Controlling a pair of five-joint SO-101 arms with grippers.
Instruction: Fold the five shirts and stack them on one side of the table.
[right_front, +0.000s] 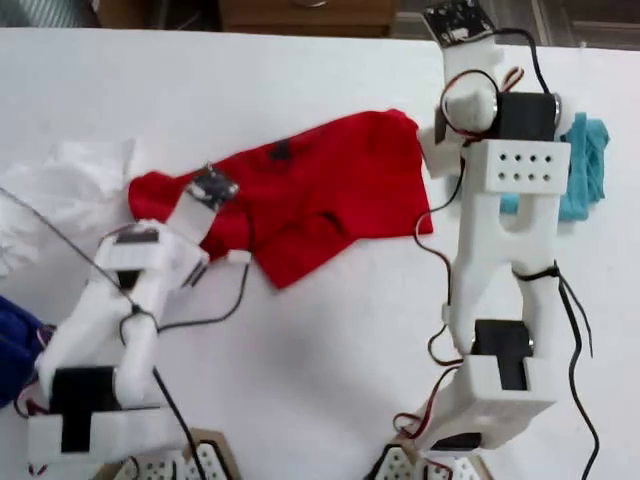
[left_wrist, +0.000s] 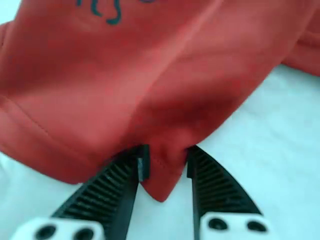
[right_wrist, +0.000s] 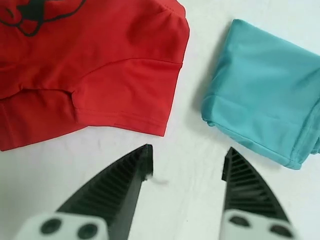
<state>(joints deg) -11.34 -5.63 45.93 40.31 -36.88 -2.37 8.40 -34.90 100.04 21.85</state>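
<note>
Left fingers (left_wrist: 116, 186) pinch the soft red shirt (left_wrist: 150, 75) — right fingers (right_wrist: 117, 192) spread wide, empty.

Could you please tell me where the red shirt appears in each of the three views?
High view: the red shirt lies spread across the middle of the table.
Left wrist view: its corner is pinched by the left end effector.
Right wrist view: it lies beyond the open right end effector, beside the teal shirt.
Shared landmark: the teal shirt, also in the high view.
</note>
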